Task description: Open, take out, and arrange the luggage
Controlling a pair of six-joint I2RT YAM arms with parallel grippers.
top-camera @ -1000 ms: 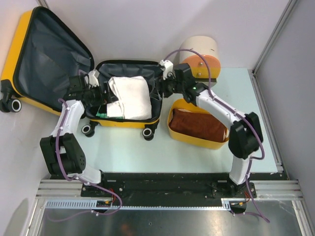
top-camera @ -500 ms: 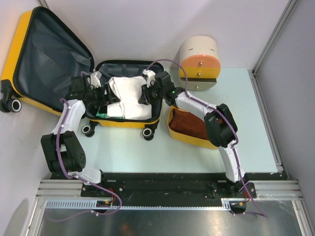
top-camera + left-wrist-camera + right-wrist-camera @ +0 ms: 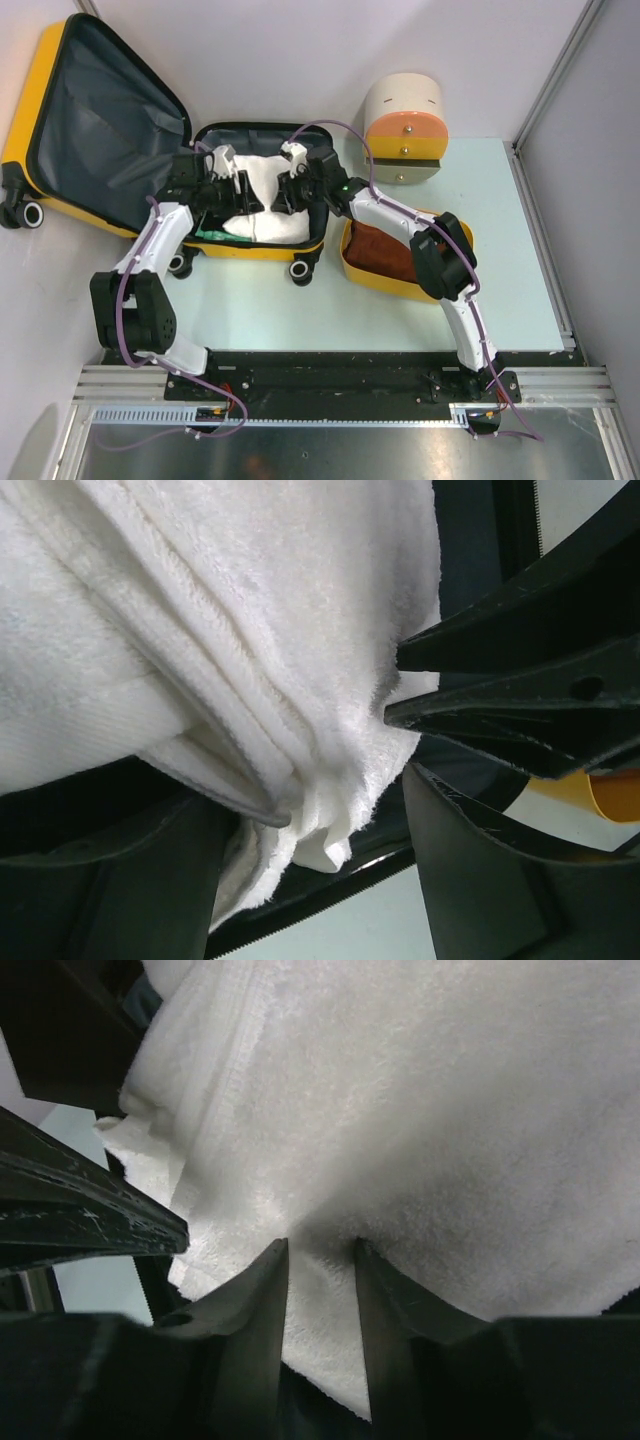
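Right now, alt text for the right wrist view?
The right gripper is partly open over white fluffy towel, which fills most of the frame, its two dark fingers apart. A dark angled bar crosses the left edge, beside a sliver of pale table.

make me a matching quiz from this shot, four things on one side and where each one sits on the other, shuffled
1 white towel
2 brown cloth
3 drawer cabinet
4 suitcase lid

a in the yellow bin
b leaning open at the far left
c inside the suitcase
d at the back of the table, towards the right

Pairs: 1-c, 2-a, 3-d, 4-b
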